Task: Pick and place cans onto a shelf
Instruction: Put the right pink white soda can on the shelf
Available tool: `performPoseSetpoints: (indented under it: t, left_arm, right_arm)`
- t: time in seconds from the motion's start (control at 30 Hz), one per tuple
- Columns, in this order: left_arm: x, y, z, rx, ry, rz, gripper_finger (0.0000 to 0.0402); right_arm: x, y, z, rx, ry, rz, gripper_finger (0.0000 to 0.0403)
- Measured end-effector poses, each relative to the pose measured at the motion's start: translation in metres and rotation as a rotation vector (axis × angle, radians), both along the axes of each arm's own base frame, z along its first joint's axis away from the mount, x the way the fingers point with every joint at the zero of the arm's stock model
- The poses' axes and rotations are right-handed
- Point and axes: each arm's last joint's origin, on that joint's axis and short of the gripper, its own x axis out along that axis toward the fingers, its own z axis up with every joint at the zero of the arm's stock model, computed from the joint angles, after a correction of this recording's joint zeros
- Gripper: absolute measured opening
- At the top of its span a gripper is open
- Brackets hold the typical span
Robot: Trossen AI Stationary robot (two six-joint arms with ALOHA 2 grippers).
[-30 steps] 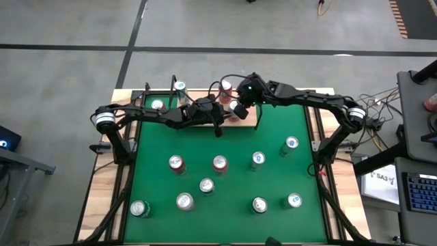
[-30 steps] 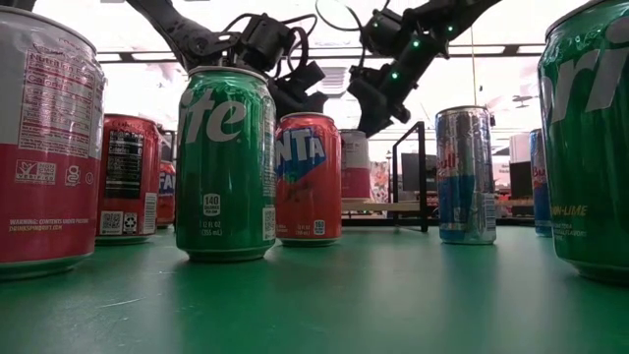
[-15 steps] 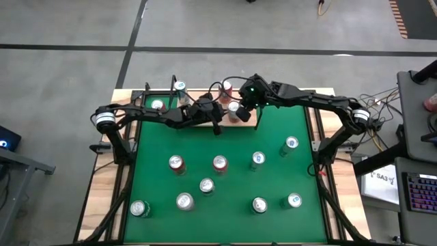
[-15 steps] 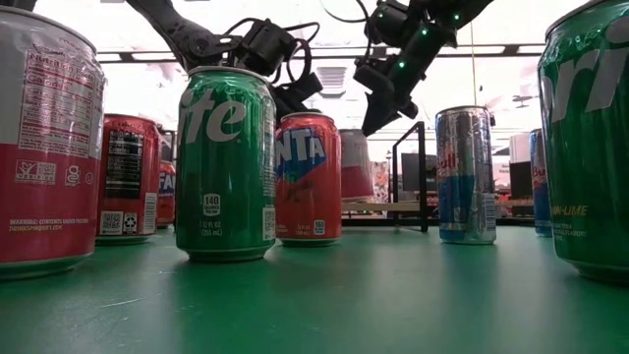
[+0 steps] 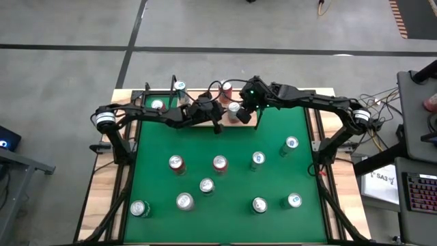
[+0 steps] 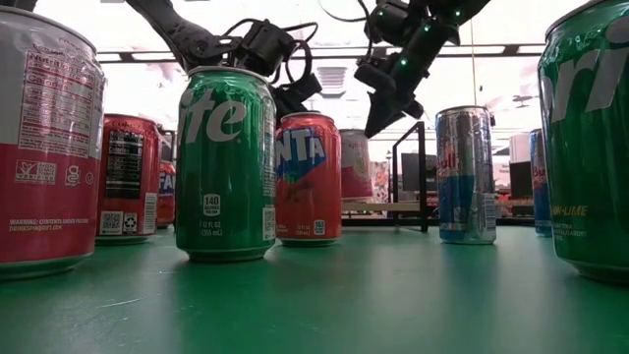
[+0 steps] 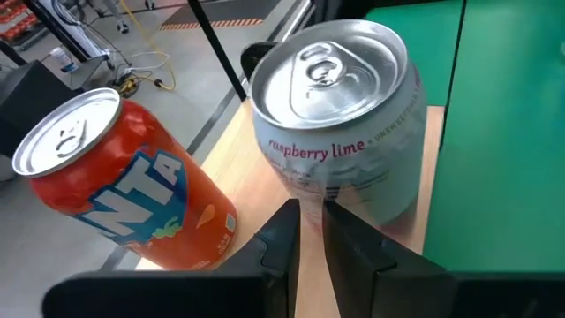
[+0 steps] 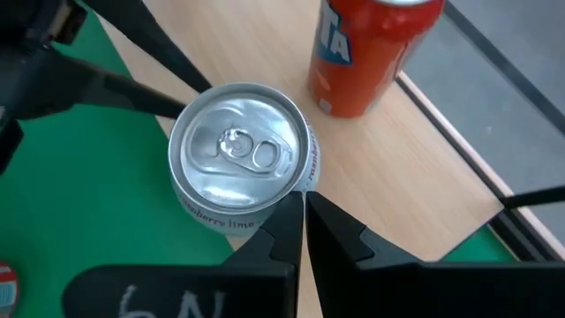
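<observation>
The light-wood shelf (image 5: 220, 120) lies at the table's far edge. On it stand a silver-white can (image 5: 234, 108) and an orange-red can (image 5: 226, 87), with one more can (image 5: 179, 87) toward its left end. My right gripper (image 8: 303, 208) is shut just above and beside the silver-white can (image 8: 240, 159), and it also shows in the low view (image 6: 376, 123). My left gripper (image 7: 309, 221) is empty, its fingers a narrow gap apart. It hovers on that can's (image 7: 340, 124) other side, over the shelf. My right gripper's shut fingertips (image 8: 291, 212) slant down beside the silver-white can's upper side wall (image 8: 296, 181). I cannot tell whether they touch it. The can stands upright on the shelf.
Several cans stand on the green table (image 5: 153, 143) nearer the front, among them a red one (image 5: 177, 162), another red one (image 5: 219, 162) and a green-topped one (image 5: 257, 159). Black wire uprights (image 6: 424, 177) stand at the shelf's ends. Both arms cross over the far edge.
My right gripper has shifted a little and tipped beside the silver-white can, which has stayed upright on the shelf. My left gripper has shifted and turned a little.
</observation>
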Motion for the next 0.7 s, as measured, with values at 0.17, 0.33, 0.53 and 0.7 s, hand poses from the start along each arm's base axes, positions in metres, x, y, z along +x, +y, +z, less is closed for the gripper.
performPoseSetpoints:
  t: [0.17,0.33,0.53,0.7]
  left_arm:
    - [0.001,0.0,0.001,0.003,-0.011,0.0,0.0036]
    - [0.001,0.001,0.002,0.011,-0.016,0.013,0.0036]
    - [-0.001,0.001,0.007,0.026,-0.021,0.039,0.0036]
    - [-0.007,-0.001,0.019,0.029,-0.033,0.037,0.0036]
  right_arm:
    - [-0.001,0.001,-0.001,0.019,0.013,-0.012,0.0012]
    - [-0.003,0.003,-0.002,0.045,0.025,-0.027,0.0012]
    - [-0.005,0.004,0.003,0.048,0.015,-0.037,0.0012]
    - [-0.004,0.003,0.019,0.02,-0.015,-0.054,0.0012]
